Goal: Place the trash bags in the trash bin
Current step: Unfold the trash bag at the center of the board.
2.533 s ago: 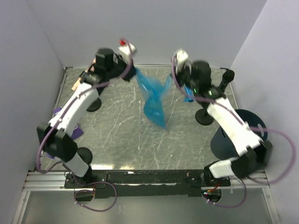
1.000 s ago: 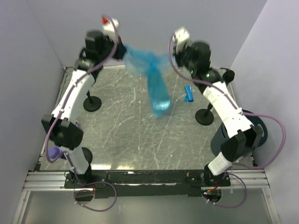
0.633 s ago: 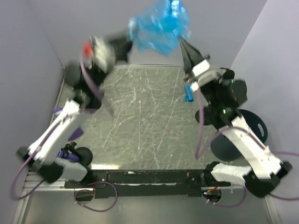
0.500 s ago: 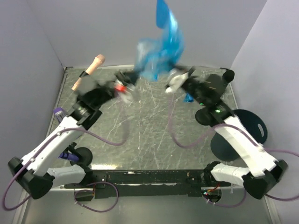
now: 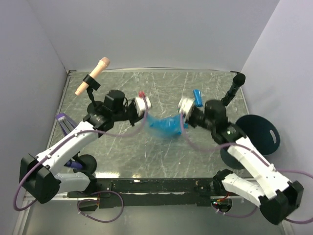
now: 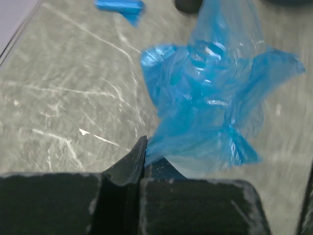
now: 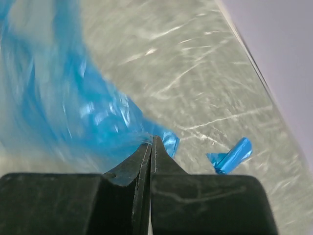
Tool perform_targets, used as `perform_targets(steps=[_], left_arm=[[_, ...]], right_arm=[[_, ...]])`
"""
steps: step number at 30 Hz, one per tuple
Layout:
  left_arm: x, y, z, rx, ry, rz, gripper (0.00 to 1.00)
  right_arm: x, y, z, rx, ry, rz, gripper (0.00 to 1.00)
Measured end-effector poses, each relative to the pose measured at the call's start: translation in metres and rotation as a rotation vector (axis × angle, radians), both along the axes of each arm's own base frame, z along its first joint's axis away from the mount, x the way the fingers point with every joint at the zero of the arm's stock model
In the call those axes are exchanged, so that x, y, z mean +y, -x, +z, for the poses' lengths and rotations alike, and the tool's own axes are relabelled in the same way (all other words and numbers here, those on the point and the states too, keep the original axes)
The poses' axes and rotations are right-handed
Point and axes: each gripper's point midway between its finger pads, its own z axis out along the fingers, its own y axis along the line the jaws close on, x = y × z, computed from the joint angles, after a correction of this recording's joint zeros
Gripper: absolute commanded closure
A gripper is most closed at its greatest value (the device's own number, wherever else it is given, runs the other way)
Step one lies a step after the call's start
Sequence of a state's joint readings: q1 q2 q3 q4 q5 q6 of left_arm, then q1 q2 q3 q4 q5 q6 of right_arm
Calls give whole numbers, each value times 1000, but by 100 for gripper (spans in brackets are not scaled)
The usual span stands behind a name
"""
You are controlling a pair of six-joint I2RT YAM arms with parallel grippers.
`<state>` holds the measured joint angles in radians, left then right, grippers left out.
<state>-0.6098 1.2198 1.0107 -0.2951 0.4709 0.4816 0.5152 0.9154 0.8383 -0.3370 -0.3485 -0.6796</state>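
A crumpled translucent blue trash bag (image 5: 166, 127) hangs low over the table's middle, held between both grippers. My left gripper (image 5: 145, 119) is shut on its left edge; the film (image 6: 210, 107) spreads beyond the closed jaws (image 6: 145, 147). My right gripper (image 5: 182, 121) is shut on its right edge, with the bag (image 7: 63, 112) billowing left of its jaws (image 7: 151, 142). A small tight blue roll (image 5: 197, 96) lies on the table at the back right; it also shows in the left wrist view (image 6: 119, 6) and the right wrist view (image 7: 232, 155). The dark navy trash bin (image 5: 254, 134) stands upright at the right edge.
A microphone with a peach foam head (image 5: 93, 76) stands on a stand at the back left. A black microphone (image 5: 233, 86) stands at the back right. A round black stand base (image 5: 84, 161) and a purple object (image 5: 62, 119) sit near the left arm. Walls enclose three sides.
Both grippers have swung the bag down from high above the back wall to low over the table's middle. The arms have come forward, bunching the bag.
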Motion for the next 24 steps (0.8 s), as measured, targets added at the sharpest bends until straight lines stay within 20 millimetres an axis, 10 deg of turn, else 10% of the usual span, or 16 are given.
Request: perform_targets(steps=[3, 9, 14, 20, 24], left_arm=[[1, -21, 28, 124, 159, 190, 99], [46, -66, 16, 390, 309, 623, 99], [48, -135, 38, 536, 435, 770, 99], [45, -226, 169, 357, 676, 738, 99], [50, -221, 307, 74, 887, 602, 99]], right_arm=[[-5, -30, 25, 67, -150, -165, 100], [-29, -56, 1, 339, -271, -468, 100], [-15, -105, 30, 416, -294, -535, 100], [0, -222, 195, 128, -478, -534, 100], [-8, -219, 300, -134, -624, -476, 100]])
